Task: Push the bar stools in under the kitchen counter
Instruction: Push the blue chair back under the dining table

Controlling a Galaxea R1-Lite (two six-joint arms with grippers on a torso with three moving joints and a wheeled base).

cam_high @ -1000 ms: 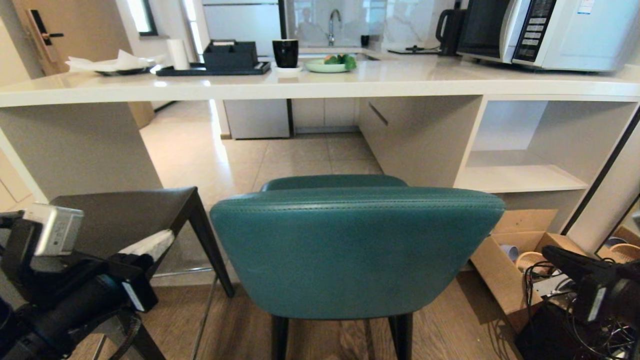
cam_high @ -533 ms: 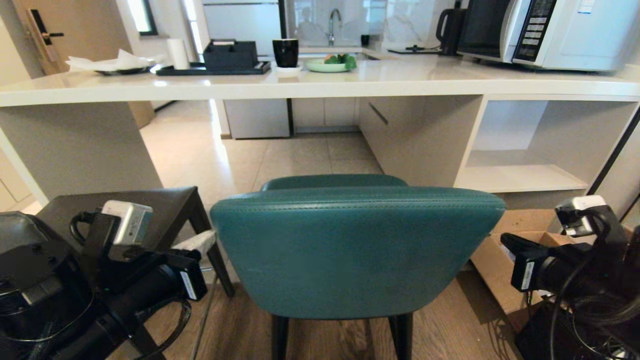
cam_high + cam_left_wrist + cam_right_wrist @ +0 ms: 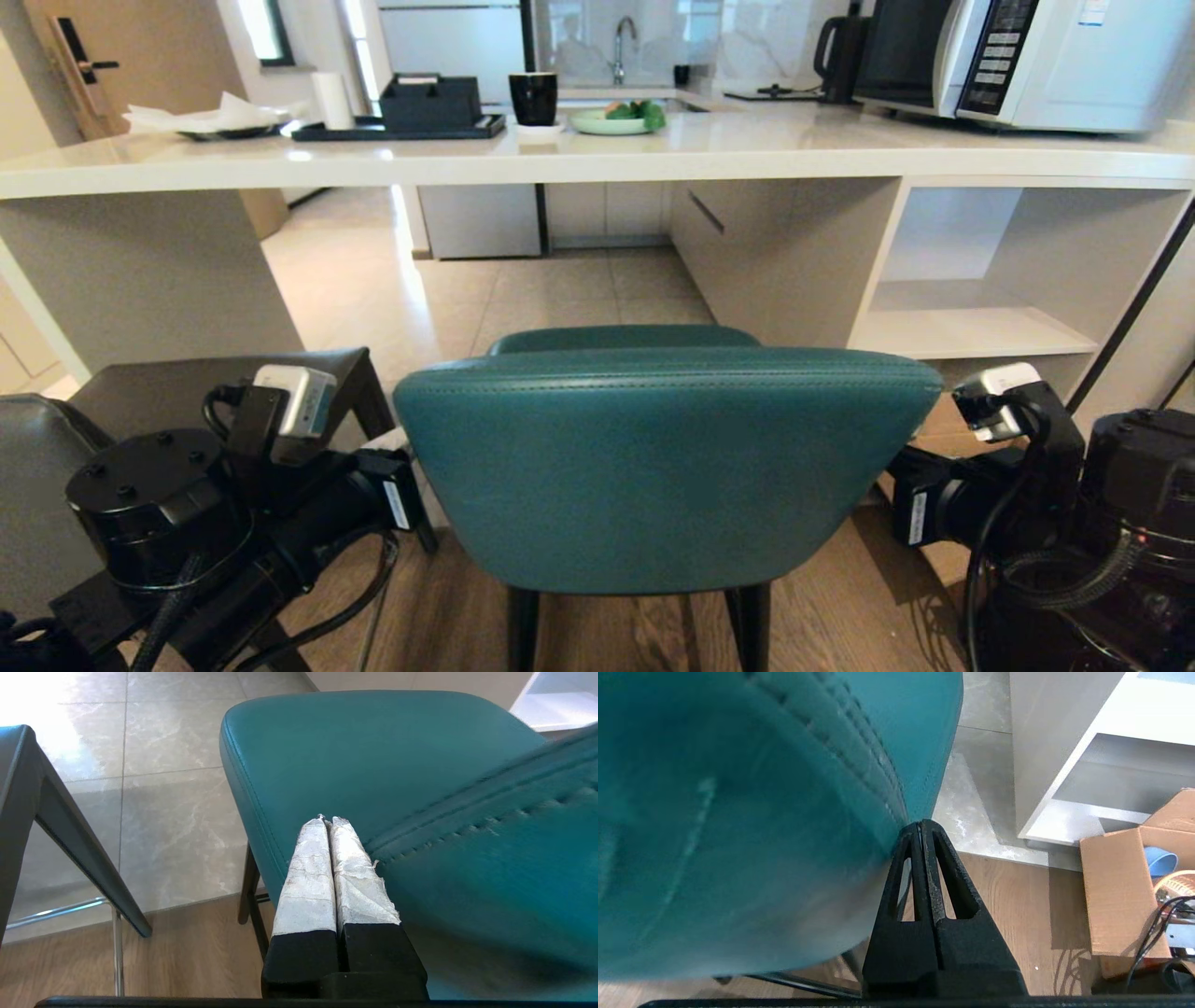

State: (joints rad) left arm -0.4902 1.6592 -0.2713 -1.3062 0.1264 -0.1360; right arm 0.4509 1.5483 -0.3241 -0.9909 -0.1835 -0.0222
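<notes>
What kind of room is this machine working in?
Most likely a home kitchen with a breakfast bar: a long white counter carries a microwave and a kettle, a sink tap stands behind, and a teal stool waits in front.

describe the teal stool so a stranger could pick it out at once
Find the long white counter. The teal stool stands on the floor before its open middle. Unlike the dark stool to its left, it has a curved teal back.
</notes>
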